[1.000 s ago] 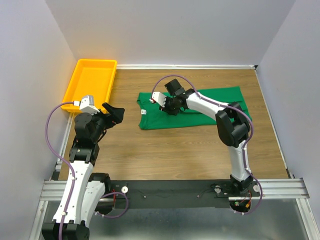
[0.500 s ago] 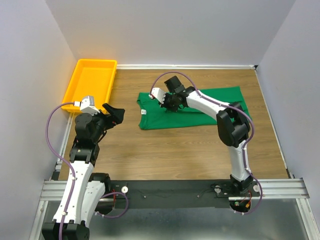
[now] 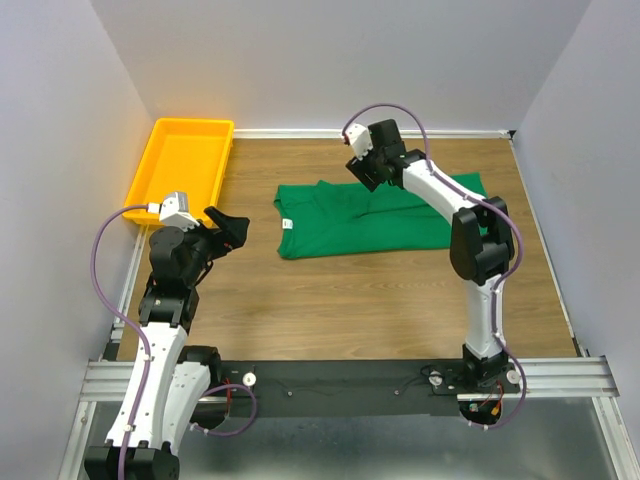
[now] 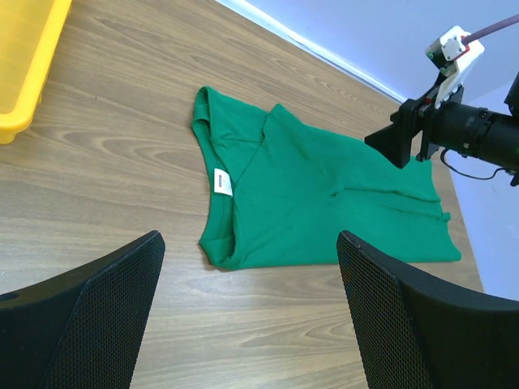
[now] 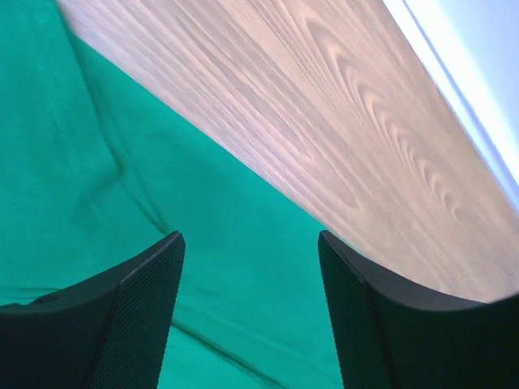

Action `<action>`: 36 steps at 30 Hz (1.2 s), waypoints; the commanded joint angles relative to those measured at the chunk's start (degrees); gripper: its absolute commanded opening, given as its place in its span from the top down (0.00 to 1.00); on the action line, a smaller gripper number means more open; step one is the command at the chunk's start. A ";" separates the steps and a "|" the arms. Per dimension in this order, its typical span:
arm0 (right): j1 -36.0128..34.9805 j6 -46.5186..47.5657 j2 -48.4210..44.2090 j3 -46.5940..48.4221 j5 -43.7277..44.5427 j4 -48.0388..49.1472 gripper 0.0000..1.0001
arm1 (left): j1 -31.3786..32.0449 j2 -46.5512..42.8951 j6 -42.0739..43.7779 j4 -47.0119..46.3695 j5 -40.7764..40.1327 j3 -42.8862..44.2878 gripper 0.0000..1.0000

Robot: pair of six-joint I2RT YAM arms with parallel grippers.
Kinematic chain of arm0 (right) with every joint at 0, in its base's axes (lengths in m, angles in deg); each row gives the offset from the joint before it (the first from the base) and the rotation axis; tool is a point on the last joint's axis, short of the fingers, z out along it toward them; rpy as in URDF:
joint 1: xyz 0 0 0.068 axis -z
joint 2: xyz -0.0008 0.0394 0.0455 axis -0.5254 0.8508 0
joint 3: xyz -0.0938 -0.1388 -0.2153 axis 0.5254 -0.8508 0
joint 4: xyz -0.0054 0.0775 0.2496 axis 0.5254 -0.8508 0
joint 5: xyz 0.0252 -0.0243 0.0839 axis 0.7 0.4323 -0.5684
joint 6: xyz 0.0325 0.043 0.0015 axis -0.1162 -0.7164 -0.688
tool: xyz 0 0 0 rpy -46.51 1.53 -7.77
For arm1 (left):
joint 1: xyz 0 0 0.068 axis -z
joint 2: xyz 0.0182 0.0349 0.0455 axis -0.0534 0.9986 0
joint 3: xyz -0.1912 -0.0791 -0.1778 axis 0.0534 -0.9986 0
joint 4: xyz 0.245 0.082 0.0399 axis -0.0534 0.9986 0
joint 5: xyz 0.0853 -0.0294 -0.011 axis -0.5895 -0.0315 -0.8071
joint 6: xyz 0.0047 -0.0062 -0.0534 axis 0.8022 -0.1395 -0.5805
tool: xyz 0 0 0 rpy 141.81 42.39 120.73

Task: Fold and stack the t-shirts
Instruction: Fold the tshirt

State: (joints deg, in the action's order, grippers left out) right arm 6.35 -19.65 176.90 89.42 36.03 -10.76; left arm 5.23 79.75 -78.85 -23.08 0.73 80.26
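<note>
One emerald-green t-shirt (image 3: 370, 222) lies partly folded in the middle of the wooden table, its white neck label (image 3: 287, 222) at the left end. It also shows in the left wrist view (image 4: 324, 203) with the label (image 4: 223, 181). My right gripper (image 3: 364, 172) is open and empty, raised over the shirt's far edge; its wrist view looks down on green cloth (image 5: 122, 186) and bare wood. My left gripper (image 3: 232, 228) is open and empty, to the left of the shirt and apart from it, with wood between its fingers (image 4: 405, 324).
A yellow plastic tray (image 3: 180, 165) stands at the far left by the wall; its edge shows in the left wrist view (image 4: 28, 73). White walls close the table on three sides. The table (image 3: 330, 300) shows bare wood in front of the shirt.
My right gripper has lifted off the shirt's left-middle and moved back and right to its far edge. The shirt lies flat where it was. The left arm has not moved.
</note>
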 commanded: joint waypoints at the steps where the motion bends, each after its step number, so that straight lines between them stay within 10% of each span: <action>1: 0.12 -4.13 -1.40 -2.85 1.72 0.81 0.25 | -0.59 -0.52 0.23 -0.71 1.70 -0.58 0.05; 16: 22.69 -16.61 -18.97 -22.53 -26.31 -3.50 0.32 | 0.89 15.82 -7.41 -12.92 16.73 -11.30 0.21; 29: 31.32 -15.21 -26.98 -35.46 -39.67 -5.61 0.32 | 18.48 44.21 -27.88 -19.08 -5.15 -1.38 0.24; 36: 31.32 -15.04 -28.56 -36.69 -40.12 -5.61 0.32 | 18.48 50.99 -27.19 -11.27 -13.31 6.80 0.59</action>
State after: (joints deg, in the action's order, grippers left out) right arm 37.54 -34.49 151.35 53.64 -1.44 -15.54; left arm 23.46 130.26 -104.59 -38.01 -3.25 84.60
